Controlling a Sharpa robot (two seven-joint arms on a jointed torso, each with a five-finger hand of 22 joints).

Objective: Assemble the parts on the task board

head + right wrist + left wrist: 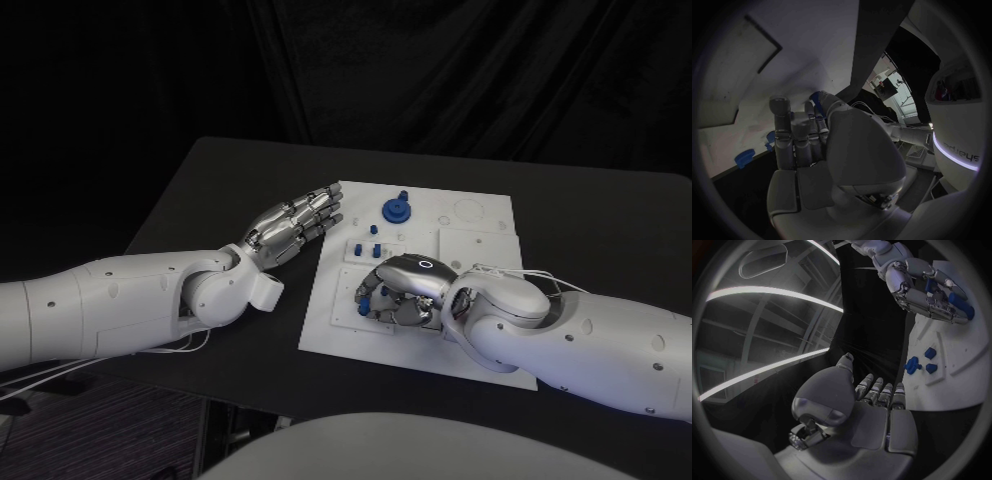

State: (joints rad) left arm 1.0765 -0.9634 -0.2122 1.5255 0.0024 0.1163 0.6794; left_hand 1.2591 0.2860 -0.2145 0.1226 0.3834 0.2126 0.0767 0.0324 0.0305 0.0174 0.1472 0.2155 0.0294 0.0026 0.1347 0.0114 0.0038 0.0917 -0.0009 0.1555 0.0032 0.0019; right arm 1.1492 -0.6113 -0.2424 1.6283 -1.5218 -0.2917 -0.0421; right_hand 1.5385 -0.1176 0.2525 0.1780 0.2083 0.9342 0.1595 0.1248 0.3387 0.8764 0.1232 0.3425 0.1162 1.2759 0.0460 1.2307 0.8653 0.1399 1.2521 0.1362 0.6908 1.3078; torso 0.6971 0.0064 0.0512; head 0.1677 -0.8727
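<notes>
Black tabletop carries the white task board [476, 225]. On its near part, the right hand [401, 292] curls down over small blue parts [378, 297]; whether it grips one, I cannot tell. At the board's left edge the left hand [293, 225] is held raised, fingers extended, holding nothing. Beyond, a blue gear [398, 209] stands on the board.

The head view looks steeply down from above onto the task board [476, 300], both hands well below it. The left wrist view sits close behind the left hand [873, 405], facing past its fingertips across the board to the right hand [932, 295]. The right wrist view sits tight behind the right hand, facing the board just beyond. All three share the board
</notes>
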